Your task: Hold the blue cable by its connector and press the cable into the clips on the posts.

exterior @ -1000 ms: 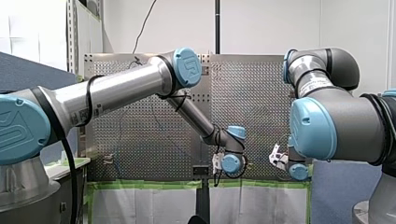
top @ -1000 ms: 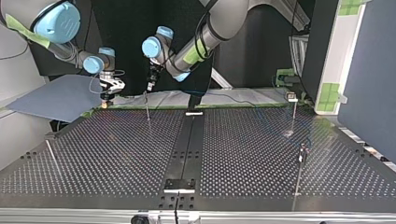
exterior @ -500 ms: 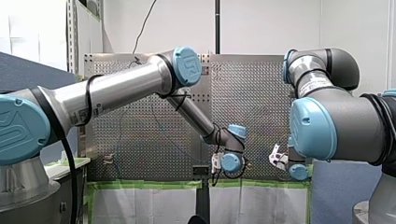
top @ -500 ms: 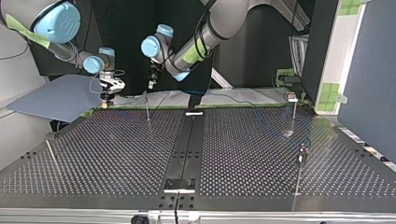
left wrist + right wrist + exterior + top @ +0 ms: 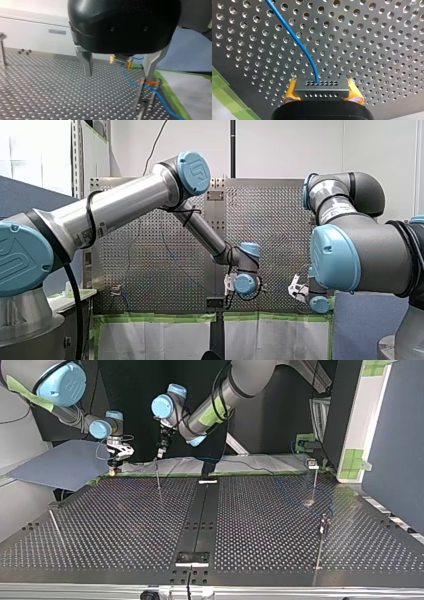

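1. The perforated metal table (image 5: pixel 125 525) is dark, with a black strip (image 5: pixel 200 510) running down its middle. Green tape (image 5: pixel 150 475) lines its edge nearest the arms.
2. In the top view a blue-grey panel (image 5: pixel 55 465) lies past the table's left corner. In the front view a white wall stands behind everything.
3. Thin posts stand on the table: one under my left gripper (image 5: pixel 161 452), and others toward the top view's right (image 5: pixel 314 480) and left (image 5: pixel 55 527).
4. The stickers on the arm tubes and a small plate (image 5: pixel 57 31) on the white surface beyond the table are too small to read.
5. My right gripper (image 5: pixel 322 90) has its yellow pads (image 5: pixel 291 93) closed on the grey connector (image 5: pixel 322 86), low over the table.
6. The blue cable (image 5: pixel 294 40) leaves the top of the connector and runs away across the holes.
7. My left gripper's metal fingers (image 5: pixel 86 62) stand wide apart and hold nothing.
8. In the left wrist view, one finger hangs just above the orange clip (image 5: pixel 147 81) on a post (image 5: pixel 138 95).
9. The cable crosses that clip; whether it is seated I cannot tell.
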### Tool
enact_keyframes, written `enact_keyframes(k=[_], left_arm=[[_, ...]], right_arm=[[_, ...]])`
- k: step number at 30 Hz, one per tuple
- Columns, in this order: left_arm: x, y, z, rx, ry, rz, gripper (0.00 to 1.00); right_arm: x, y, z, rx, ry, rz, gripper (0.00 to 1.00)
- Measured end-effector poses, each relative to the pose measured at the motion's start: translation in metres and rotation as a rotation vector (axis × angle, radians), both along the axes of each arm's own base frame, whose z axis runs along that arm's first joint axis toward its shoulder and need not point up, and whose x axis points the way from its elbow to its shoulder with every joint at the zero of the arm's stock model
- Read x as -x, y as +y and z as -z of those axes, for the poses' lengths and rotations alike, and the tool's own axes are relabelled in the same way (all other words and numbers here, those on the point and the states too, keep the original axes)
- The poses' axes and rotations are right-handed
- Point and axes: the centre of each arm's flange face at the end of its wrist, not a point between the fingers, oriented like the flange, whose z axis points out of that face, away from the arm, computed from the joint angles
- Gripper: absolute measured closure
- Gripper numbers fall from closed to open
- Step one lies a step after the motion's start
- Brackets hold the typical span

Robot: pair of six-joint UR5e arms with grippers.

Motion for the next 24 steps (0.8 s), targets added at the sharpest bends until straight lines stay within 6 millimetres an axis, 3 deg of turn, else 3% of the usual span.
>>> enact_keyframes(k=[11, 24], left_arm=[[0.010, 0.009, -0.038, 0.071, -0.039, 0.000, 0.00], [0.015, 0.041, -0.079, 0.147, -0.029, -0.031, 0.00]], right_arm=[[0.000, 0.001, 0.001, -0.005, -0.001, -0.004, 1.00], [-0.002, 0.001, 0.002, -0.004, -0.002, -0.011, 1.00]])
